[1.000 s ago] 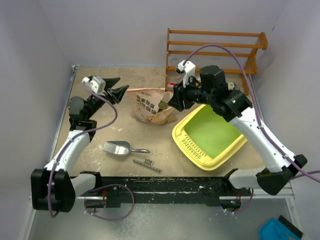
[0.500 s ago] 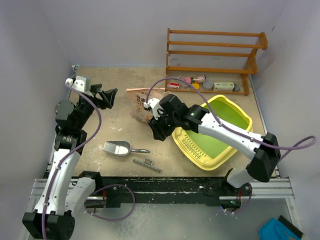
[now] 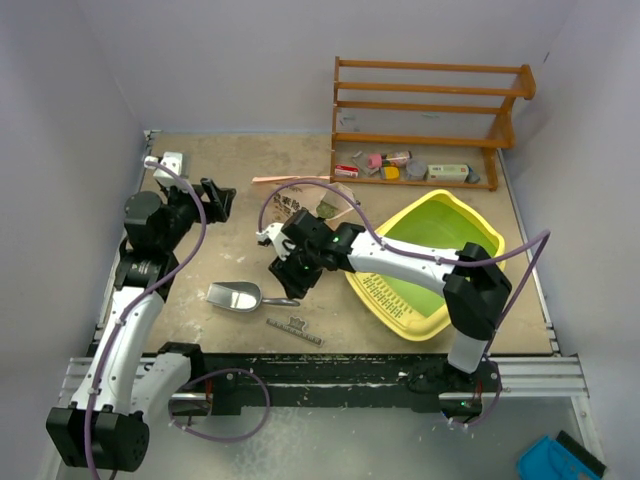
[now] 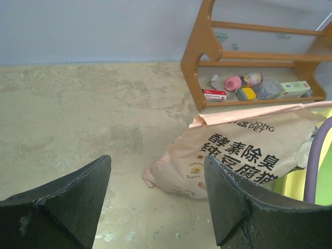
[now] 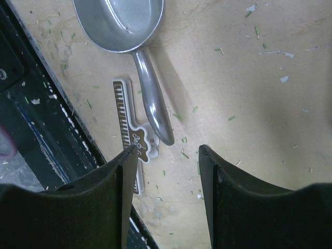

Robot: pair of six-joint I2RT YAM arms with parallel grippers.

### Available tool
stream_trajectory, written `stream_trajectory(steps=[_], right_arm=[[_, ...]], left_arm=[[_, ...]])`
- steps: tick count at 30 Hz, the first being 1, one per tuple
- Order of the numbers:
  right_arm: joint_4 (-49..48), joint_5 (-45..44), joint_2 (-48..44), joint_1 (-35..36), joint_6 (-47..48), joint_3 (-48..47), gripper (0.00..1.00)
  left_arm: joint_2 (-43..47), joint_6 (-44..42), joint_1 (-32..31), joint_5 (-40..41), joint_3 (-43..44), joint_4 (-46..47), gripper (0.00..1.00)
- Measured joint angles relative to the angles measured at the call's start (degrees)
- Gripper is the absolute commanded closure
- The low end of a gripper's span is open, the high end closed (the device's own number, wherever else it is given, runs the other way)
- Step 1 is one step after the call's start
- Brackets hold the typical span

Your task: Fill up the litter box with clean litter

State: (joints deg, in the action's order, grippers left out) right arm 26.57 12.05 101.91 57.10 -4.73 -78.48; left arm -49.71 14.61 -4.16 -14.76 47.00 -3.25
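left gripper point(image 3: 216, 198): fingers wide apart, nothing between them, held off the floor
right gripper point(image 3: 284, 280): fingers wide apart, holding nothing, pointing down at the floor
scoop point(image 3: 233, 295): metal, flat on the floor. Handle end point(image 5: 165, 136) sits just ahead of the gap between the right fingers, bowl further out. Not touched
clip point(image 5: 129, 122): flat white toothed strip alongside the scoop handle. Its end is close by one right fingertip point(image 5: 129, 154); contact unclear
bag point(image 4: 244, 155): tan, printed, lying on the floor ahead of the left fingers, toward the right one, top folded over. Apart from them
box point(image 3: 385, 293): yellow, on the floor near the right fingers, on the side away from the scoop. Not touching, green floor showing
litter point(image 5: 184, 154): small green specks loose on the floor around and between the right fingers, probably litter, too small to be sure
rack point(image 4: 207, 62): wooden, beyond the bag, well apart from the left fingers. Small items on its bottom shelf
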Motion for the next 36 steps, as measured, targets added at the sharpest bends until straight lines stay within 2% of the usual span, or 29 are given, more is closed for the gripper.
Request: stream_trajectory(steps=[9, 22, 24, 25, 29, 36], right_arm=[[-4.11, 1.07, 0.63, 0.74, -0.46, 1.97, 0.48], [-7.61, 2.78, 7.74, 2.38, -1.36, 1.97, 0.53], [-7.78, 2.93, 8.33, 2.45, -1.42, 1.95, 0.6], [-7.89, 2.93, 8.57, 2.51, -1.53, 1.95, 0.67], [-8.04, 3.72, 8.83, 2.51, -1.75, 1.95, 1.0], [-7.72, 0.2, 6.1, 2.62, -2.16, 2.93, 1.0]], left_arm=[[0.35, 0.87, 0.0, 0.04, 0.0, 0.07, 0.24], [0.61, 0.94, 0.02, 0.2, 0.0, 0.04, 0.24], [0.61, 0.96, 0.11, 0.2, 0.0, 0.04, 0.25], [0.61, 0.96, 0.15, 0.17, 0.0, 0.04, 0.24], [0.61, 1.11, 0.35, 0.11, 0.0, 0.04, 0.24], [0.61, 1.2, 0.37, -1.64, 0.0, 0.42, 0.22]])
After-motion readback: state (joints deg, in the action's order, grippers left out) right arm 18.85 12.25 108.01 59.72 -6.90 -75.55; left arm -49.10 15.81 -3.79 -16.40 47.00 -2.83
